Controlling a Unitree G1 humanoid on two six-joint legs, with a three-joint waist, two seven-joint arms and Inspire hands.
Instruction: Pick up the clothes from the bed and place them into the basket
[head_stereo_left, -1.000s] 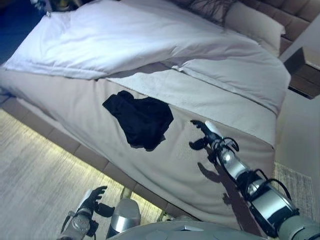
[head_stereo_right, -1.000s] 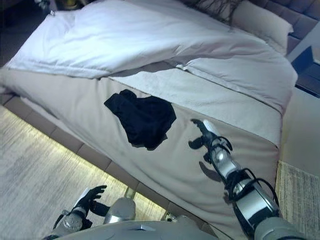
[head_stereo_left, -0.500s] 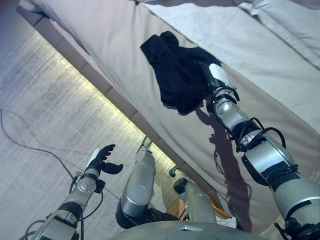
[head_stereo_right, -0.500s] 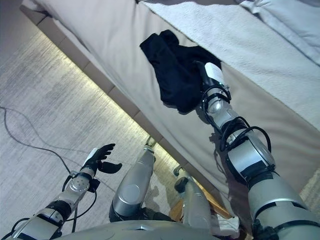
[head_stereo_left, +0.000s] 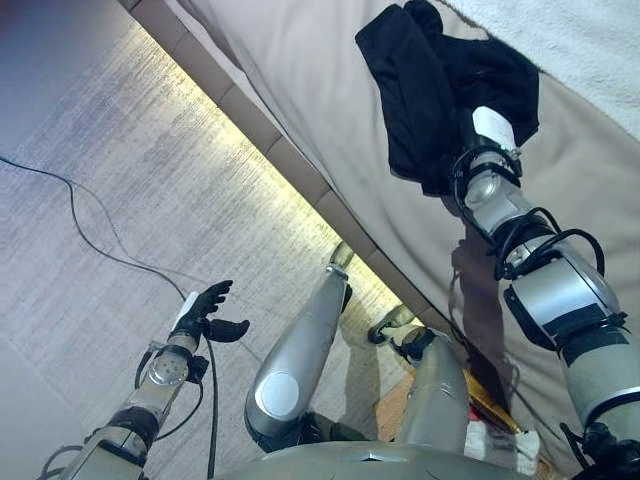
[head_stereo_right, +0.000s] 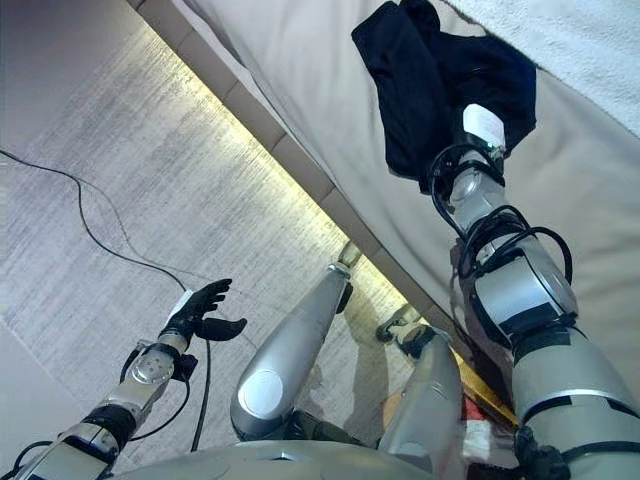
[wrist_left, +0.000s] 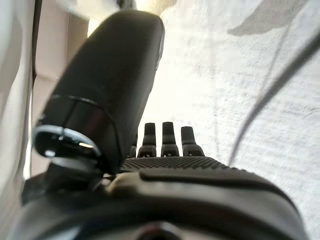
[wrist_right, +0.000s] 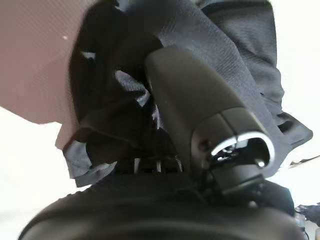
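A crumpled black garment (head_stereo_left: 430, 80) lies on the beige bed cover (head_stereo_left: 300, 60) near the bed's edge. My right hand (head_stereo_left: 490, 130) rests on the near side of the garment, its black thumb on top of the cloth. In the right wrist view the thumb (wrist_right: 200, 100) stretches over bunched black cloth (wrist_right: 100, 75), and the cloth hides the fingers. My left hand (head_stereo_left: 205, 310) hangs low at the left over the floor, far from the bed. Its fingers (wrist_left: 169, 140) are straight and hold nothing. No basket shows in any view.
The bed's side panel with a lit strip (head_stereo_left: 260, 140) runs diagonally above the grey carpet (head_stereo_left: 100, 150). A white textured sheet (head_stereo_left: 590, 40) covers the bed beyond the garment. An orange and white object (head_stereo_left: 495, 420) lies on the floor at the lower right.
The camera has tilted down towards the floor. My right hand has reached forward from beside the garment onto it and into its folds. The left hand has stayed open at the lower left.
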